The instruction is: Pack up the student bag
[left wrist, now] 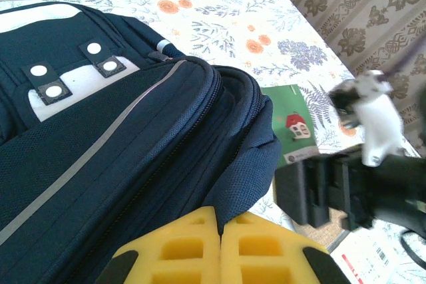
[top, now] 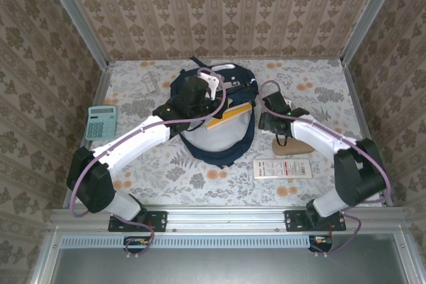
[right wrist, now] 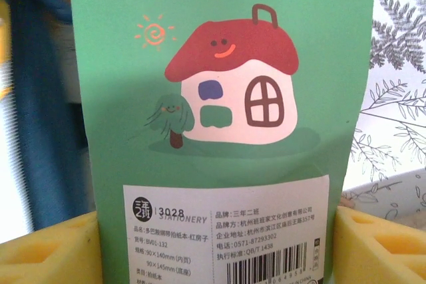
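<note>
The navy student bag (top: 219,144) lies in the middle of the table, its white stripe and grey patch (left wrist: 73,88) facing up. My left gripper (top: 200,94) rests on its top. In the left wrist view the gripper (left wrist: 221,221) is shut, pinching a fold of the bag's navy fabric (left wrist: 253,171) between its yellow fingers. My right gripper (top: 269,119) sits just right of the bag. A green notepad (right wrist: 219,98) with a red house on it stands between that gripper's yellow fingers (right wrist: 53,251), which press against both its edges. The notepad (left wrist: 293,128) sits beside the bag's opening.
A yellow book (top: 229,116) pokes out of the bag. A teal calculator (top: 101,122) lies at the left edge and a small white item (top: 151,84) at the back left. A white packet (top: 283,168) and a brown wooden piece (top: 293,145) lie front right.
</note>
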Controlling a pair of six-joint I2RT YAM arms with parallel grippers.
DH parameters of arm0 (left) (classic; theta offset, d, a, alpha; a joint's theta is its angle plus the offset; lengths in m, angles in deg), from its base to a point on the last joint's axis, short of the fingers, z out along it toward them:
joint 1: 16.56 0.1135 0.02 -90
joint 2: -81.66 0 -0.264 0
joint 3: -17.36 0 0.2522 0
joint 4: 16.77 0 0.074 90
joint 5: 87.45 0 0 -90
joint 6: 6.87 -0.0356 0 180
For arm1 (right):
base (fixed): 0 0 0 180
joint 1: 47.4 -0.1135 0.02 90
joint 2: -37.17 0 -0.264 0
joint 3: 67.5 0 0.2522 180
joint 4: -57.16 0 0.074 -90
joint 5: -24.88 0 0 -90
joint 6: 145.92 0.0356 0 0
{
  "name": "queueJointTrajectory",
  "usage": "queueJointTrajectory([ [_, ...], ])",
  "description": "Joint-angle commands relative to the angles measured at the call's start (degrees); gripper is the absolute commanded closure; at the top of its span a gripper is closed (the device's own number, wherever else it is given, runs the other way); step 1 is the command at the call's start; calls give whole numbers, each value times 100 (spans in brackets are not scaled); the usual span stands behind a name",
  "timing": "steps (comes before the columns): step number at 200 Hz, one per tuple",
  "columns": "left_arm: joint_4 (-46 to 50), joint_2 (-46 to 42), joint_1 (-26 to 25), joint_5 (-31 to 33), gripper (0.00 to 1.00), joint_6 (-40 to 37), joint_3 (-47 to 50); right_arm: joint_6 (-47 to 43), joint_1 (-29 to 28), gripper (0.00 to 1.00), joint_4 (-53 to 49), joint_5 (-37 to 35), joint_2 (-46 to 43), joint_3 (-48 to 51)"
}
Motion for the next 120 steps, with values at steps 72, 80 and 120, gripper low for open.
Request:
queueJointTrajectory([
  [72, -291, -482, 10, 176, 100, 96, -135, -158, -1882, 29, 269, -717, -1279, 609],
  [80, -282, -492, 4, 199, 100, 102, -124, -217, -2058, 29, 263, -914, -1281, 578],
  [120, -307, -541, 5, 243, 100, 102, -103, -454, -2671, 29, 432, -1322, -1381, 420],
])
